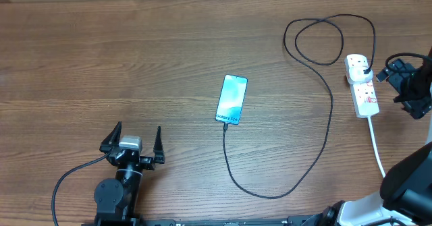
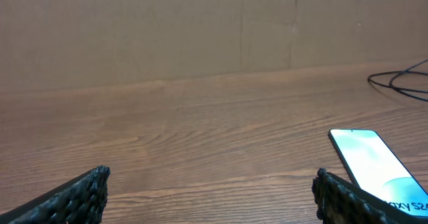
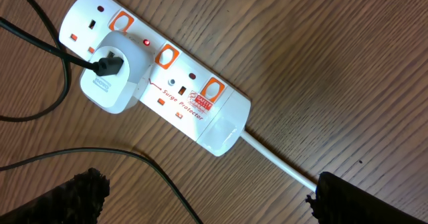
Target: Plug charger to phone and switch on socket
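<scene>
The phone lies mid-table with its light blue screen up; its corner also shows in the left wrist view. The black charger cable runs from the phone's near end, loops right and back to the white socket strip. In the right wrist view the white adapter sits in the socket, the black cable plugged into it, and a small red light glows beside it. My left gripper is open and empty, near-left of the phone. My right gripper is open and empty, just right of the socket.
The socket's thick white cord runs toward the table's near edge by my right arm's base. A brown cardboard wall stands along the table's far edge. A black cable from my left arm trails at the near left.
</scene>
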`<state>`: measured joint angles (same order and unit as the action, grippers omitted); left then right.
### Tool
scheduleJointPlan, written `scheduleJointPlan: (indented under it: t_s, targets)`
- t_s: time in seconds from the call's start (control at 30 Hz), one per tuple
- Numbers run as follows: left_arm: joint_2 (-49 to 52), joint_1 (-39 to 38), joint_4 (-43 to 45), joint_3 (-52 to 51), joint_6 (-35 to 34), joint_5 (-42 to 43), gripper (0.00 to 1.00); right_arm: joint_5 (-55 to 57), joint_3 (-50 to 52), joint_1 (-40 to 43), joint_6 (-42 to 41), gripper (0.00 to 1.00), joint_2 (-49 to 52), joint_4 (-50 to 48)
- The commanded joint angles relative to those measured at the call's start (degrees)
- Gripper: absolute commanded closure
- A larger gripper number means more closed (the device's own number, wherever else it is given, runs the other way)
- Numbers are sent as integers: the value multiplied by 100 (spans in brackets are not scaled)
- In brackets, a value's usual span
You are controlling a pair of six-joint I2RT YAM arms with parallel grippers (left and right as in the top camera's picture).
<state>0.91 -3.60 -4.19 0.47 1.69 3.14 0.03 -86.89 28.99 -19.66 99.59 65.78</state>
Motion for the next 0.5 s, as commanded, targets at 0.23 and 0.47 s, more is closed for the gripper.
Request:
scheduleJointPlan:
  t_s: [0.23, 0.47]
  targets:
    - [-66, 52, -13, -20, 92, -57, 1, 26, -94, -2, 2, 0, -13, -11]
    - [-66, 52, -13, -20, 92, -57, 0, 26, -94, -2, 2, 0, -11, -11]
